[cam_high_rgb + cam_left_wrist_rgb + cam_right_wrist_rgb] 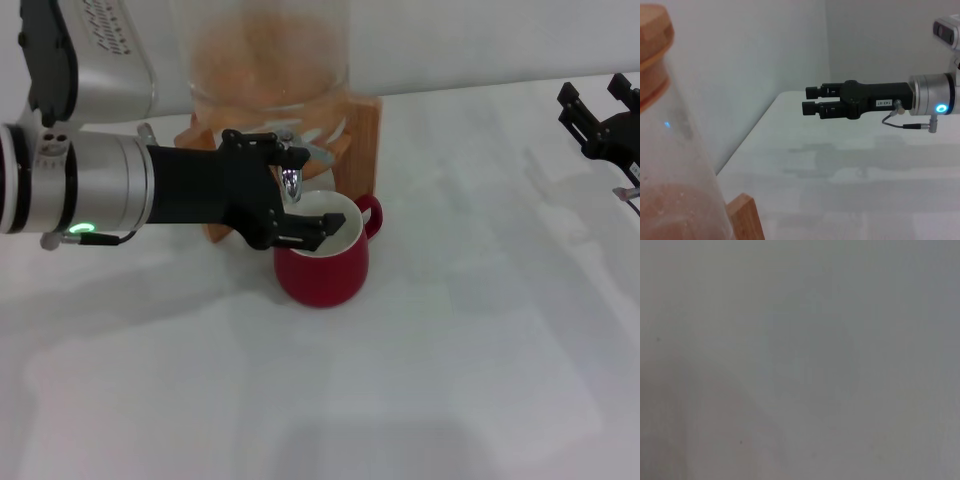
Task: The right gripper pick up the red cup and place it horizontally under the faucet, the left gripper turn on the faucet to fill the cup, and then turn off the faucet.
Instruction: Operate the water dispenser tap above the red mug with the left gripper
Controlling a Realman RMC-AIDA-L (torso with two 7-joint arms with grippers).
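The red cup [322, 266] stands upright on the white table, its white inside open under the faucet [291, 183]. The faucet's flat lever [322, 153] points toward the wooden stand. My left gripper [318, 190] reaches in from the left and is open. One finger lies by the lever and the other over the cup's rim, with the spout between them. My right gripper [598, 100] is open and empty at the far right of the table, well away from the cup. It also shows in the left wrist view [809, 100]. The right wrist view shows only a blank pale surface.
The glass dispenser [265, 60] with orange liquid sits on a wooden stand [365, 135] behind the cup. It fills one side of the left wrist view [675, 175]. The white table [470, 330] stretches to the front and right.
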